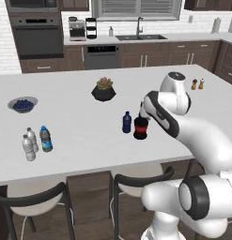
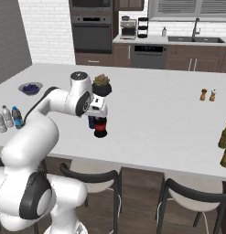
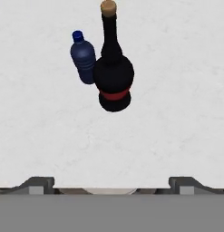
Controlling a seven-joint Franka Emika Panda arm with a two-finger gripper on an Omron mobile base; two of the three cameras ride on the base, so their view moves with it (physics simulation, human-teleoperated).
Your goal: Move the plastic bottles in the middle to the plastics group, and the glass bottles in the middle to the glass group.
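Gripper [image 3: 111, 183] hangs above glass bottle [image 3: 113, 74], blue bottle [image 3: 83, 58] alongside.

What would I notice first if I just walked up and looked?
The big white robot arm reaching over the middle of the white counter, its open gripper above a dark glass bottle with a red band. A small dark blue bottle stands right beside it.

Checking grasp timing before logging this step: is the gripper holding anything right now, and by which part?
Nothing is held. The gripper is open above the dark red-banded glass bottle, its fingertips apart and clear of it.
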